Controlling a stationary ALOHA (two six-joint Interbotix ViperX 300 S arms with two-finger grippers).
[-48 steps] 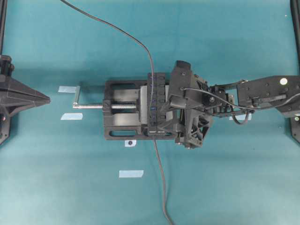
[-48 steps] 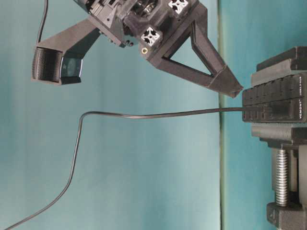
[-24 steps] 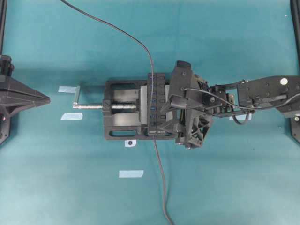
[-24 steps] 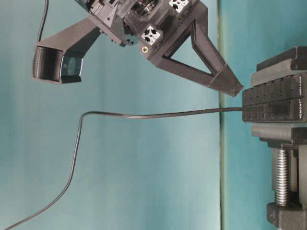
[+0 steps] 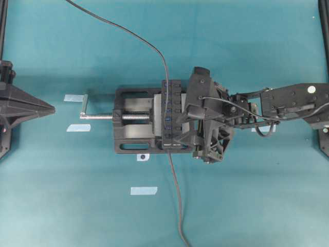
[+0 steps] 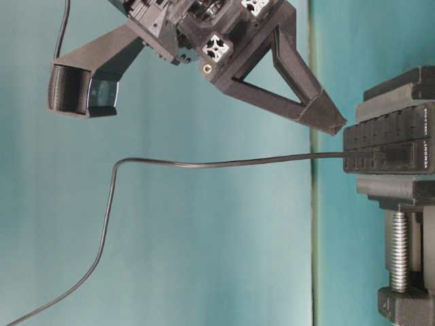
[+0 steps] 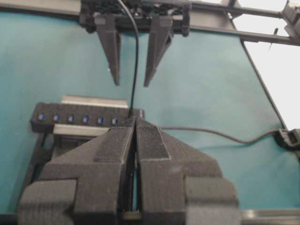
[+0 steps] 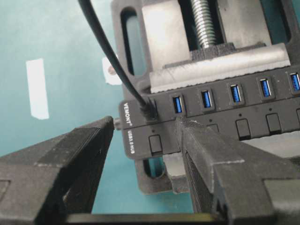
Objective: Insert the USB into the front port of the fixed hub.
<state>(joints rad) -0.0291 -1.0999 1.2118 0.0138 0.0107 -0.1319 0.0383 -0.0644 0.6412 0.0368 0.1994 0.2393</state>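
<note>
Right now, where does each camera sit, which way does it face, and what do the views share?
Right wrist: behind the open right hand, looking down between its fingers at the USB seated in the fixed hub.
Left wrist: behind the shut left hand, facing forward at the hub and the right hand.
Overhead: above, looking straight down; both hands show.
Table-level: low, picture turned sideways, facing the hub; only the right hand shows.
Shared: all four show the hub.

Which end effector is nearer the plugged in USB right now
The right end effector: it sits open at the fixed hub, fingers either side of the USB. The left end effector rests shut, far off beyond the vise.
</note>
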